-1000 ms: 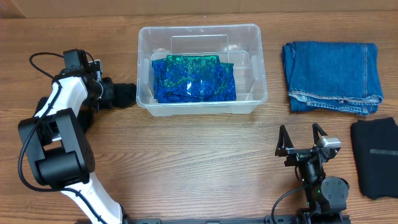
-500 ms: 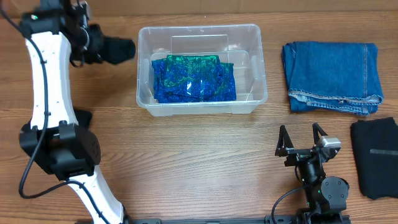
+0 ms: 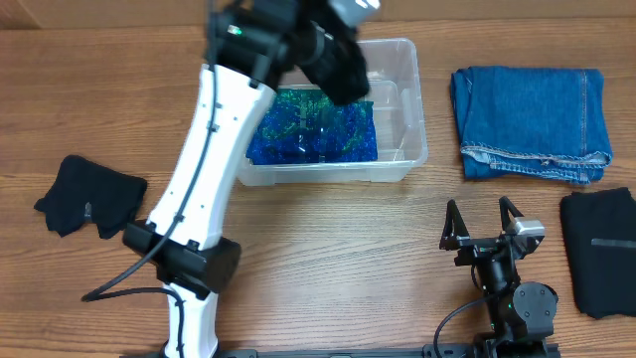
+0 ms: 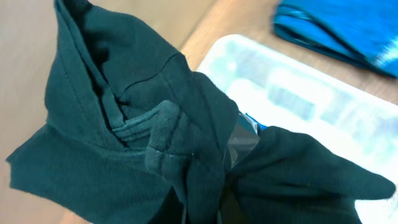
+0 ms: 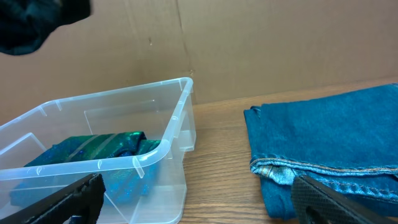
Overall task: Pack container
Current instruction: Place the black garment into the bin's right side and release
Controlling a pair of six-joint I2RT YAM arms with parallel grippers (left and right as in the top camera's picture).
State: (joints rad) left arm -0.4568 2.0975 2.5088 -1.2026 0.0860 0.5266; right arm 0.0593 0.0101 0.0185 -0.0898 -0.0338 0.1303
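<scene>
we find the container (image 3: pixel 417 109) at the far middle of the table (image 3: pixel 328 259), upright and open-topped. one item is in it: a blue-green patterned cloth (image 3: pixel 318 134) lying flat on the floor of the bin. the left gripper (image 4: pixel 233 149) hangs over the container's middle, clenched on a dark garment (image 3: pixel 343 72) that bunches around it and hides most of the fingers. the garment is above the bin, not yet in it. the right gripper (image 3: pixel 478 207) sits near the table's front edge, jaws spread and holding nothing. outside the bin we note folded jeans (image 3: pixel 532 109) to its right, a black folded garment (image 3: pixel 601 254) at the right edge, and a crumpled black cloth (image 3: pixel 89 194) at the left. our judgement: packing is partly done, with one piece in, one in hand, and three apparently left to load.
</scene>
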